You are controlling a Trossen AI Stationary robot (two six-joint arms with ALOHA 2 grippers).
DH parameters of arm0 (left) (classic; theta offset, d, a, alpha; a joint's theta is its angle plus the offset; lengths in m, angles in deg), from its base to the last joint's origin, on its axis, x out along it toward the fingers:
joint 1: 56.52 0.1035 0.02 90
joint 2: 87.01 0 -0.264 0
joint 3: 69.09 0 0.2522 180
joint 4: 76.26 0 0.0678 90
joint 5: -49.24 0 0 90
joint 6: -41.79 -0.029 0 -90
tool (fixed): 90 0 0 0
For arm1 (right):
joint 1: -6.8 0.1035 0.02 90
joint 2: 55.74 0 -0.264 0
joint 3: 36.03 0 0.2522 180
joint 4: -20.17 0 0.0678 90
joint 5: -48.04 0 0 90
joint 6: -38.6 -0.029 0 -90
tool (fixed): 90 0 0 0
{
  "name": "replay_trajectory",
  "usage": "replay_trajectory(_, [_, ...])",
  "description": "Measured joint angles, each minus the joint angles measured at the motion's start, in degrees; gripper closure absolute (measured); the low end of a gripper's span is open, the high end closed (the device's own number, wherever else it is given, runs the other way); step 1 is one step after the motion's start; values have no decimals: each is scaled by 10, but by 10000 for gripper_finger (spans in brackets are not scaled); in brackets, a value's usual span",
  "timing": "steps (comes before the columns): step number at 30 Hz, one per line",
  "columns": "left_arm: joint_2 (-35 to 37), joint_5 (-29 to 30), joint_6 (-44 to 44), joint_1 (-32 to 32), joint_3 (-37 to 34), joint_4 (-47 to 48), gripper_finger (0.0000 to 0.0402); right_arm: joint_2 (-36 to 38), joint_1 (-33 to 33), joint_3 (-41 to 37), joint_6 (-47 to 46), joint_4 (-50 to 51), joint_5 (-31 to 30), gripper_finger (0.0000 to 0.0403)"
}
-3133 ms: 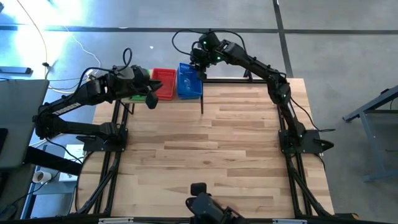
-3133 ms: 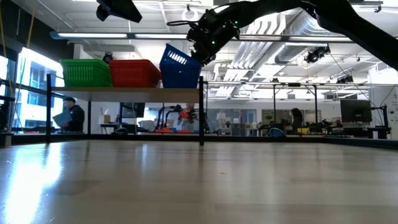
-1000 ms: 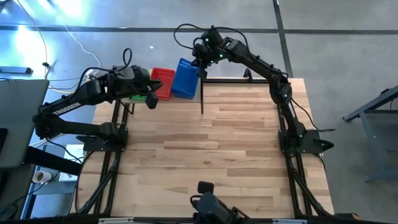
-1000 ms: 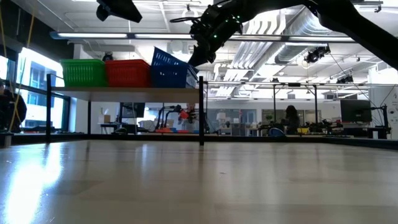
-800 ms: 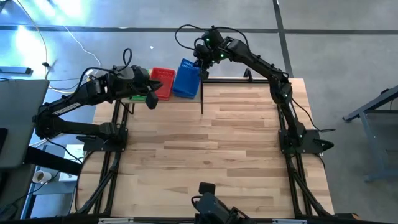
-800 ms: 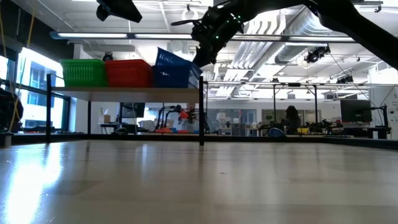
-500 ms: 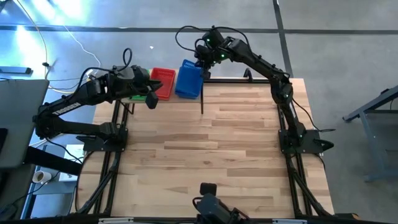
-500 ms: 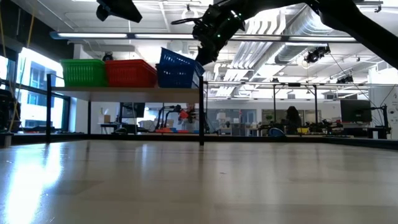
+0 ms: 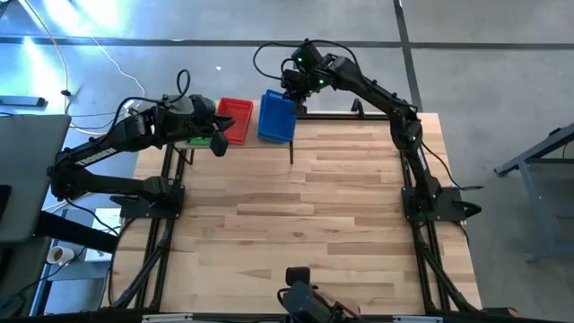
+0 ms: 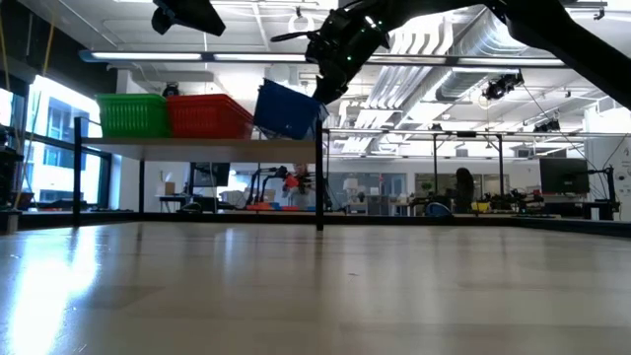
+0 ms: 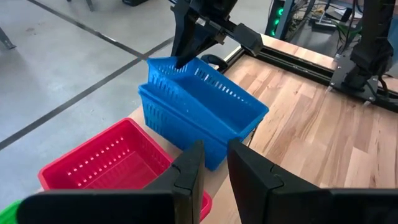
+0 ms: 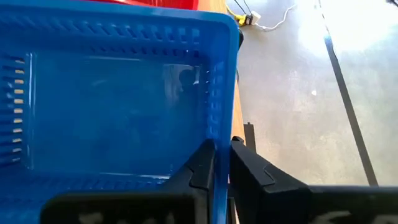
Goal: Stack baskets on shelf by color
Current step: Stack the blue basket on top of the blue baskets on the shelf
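On the shelf (image 10: 197, 145) along the table's far left stand green baskets (image 10: 135, 113) at the left and red baskets (image 10: 207, 115) in the middle. At its right end, my right gripper (image 9: 291, 90) is shut on a blue basket (image 9: 276, 117). That basket is tipped, and in the left wrist view it sits in a second blue basket (image 11: 180, 127). My left gripper (image 9: 217, 144) hovers above the shelf's left part, fingers nearly together and holding nothing. In the high view the left arm hides most of the green baskets. My right gripper pinches the upper blue basket's wall (image 12: 222, 115) close to its far corner (image 11: 163, 64), one finger inside and one outside. The fingers (image 11: 186, 46) come slanting down from the far side. The held end is raised; the basket's other end dips into the lower blue basket.
The black shelf post (image 10: 319, 177) stands right below the blue baskets. The wide plank tabletop (image 9: 305, 206) spreads in front of the shelf. A camera mount (image 9: 296, 303) sits at the near edge. The low view shows equipment in the room beyond the table.
My right gripper has shifted slightly toward the table's right, now shut, and has swung the blue basket with it. The basket leaned against the red ones before. Now it stands apart from them and is still tipped, its held far end about as high as before.
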Motion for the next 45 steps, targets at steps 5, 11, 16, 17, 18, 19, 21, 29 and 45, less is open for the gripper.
replay_trajectory(5, [0,0,0,0,0,0,339,0,5,0,4,-1,0,335])
replay_trajectory(11, [0,0,0,0,0,0,339,0,7,0,2,0,-37,316])
replay_trajectory(16, [-11,11,-11,0,0,-1,339,12,9,-1,-11,16,-38,316])
replay_trajectory(17, [-17,18,-11,0,0,-1,339,19,12,-1,-14,17,-38,316])
replay_trajectory(18, [-24,24,-11,0,0,-1,339,26,16,-1,-18,17,-38,316])
replay_trajectory(19, [-31,30,-11,0,0,-1,339,32,21,0,-22,17,-35,316])
replay_trajectory(21, [-46,46,-11,0,0,-1,339,41,33,0,-29,22,-25,316])
replay_trajectory(29, [-93,117,-10,0,0,0,339,44,90,-9,-25,75,14,316])
replay_trajectory(45, [-101,180,7,17,0,11,339,36,146,-10,-14,84,3,316])
